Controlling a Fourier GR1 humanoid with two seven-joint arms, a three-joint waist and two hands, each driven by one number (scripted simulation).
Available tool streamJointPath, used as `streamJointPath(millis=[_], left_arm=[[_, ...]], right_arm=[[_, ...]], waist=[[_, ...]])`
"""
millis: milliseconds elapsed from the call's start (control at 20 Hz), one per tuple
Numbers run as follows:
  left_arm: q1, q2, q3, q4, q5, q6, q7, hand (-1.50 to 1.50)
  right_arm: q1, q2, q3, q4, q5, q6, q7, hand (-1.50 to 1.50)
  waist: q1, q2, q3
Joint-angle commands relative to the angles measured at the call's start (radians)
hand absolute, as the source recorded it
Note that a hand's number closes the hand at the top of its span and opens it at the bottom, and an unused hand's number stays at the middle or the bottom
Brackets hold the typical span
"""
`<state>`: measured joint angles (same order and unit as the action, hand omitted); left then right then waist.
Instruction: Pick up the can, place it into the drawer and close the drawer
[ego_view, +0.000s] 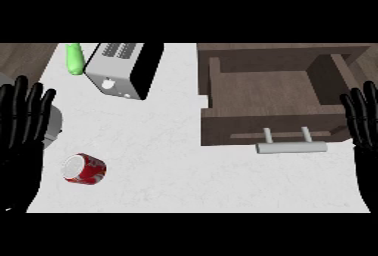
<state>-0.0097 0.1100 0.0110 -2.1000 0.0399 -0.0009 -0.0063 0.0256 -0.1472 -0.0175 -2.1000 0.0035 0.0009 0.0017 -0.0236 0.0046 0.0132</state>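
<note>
- Red can (83, 168) stands upright on white counter (184, 165), untouched; pick-up not yet begun.
- Left hand (22, 120) and right hand (363, 117) rest open, fingers straight.
- Drawer (269, 92) stands open.
- Next, by my reading: left hand reaches down to can.

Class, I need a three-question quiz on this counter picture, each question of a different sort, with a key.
1. True or false: the can lies on its side on the counter.
2. The drawer is: A) shut, B) open with nothing visible inside, C) open with the can inside.
3. Fill in: the can is nearer the robot's ____ hand.

Key: 1 false. 2 B. 3 left; the left hand and right hand both rest open at the edges, fingers straight.
</note>
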Motion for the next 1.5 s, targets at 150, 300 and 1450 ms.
streamJointPath(millis=[150,300,1450], left_arm=[[0.085,-0.107,0.082,-0.016,-0.279,0.332,0.025,-1.5],[0.208,-0.108,0.203,0.029,-0.208,0.546,0.142,-1.5],[0.208,-0.11,-0.26,0.038,-0.855,1.126,0.784,-1.5]], right_arm=[[0.009,0.027,-0.008,-0.02,-0.029,-0.013,-0.001,-1.5],[0.088,0.058,-0.058,0.039,-0.03,-0.074,0.076,-1.5],[0.162,0.06,-0.071,-0.046,-0.061,-0.025,0.163,-1.5]], waist=[[0.043,-0.007,-0.01],[0.09,0.007,-0.017],[0.019,-0.005,-0.013]])
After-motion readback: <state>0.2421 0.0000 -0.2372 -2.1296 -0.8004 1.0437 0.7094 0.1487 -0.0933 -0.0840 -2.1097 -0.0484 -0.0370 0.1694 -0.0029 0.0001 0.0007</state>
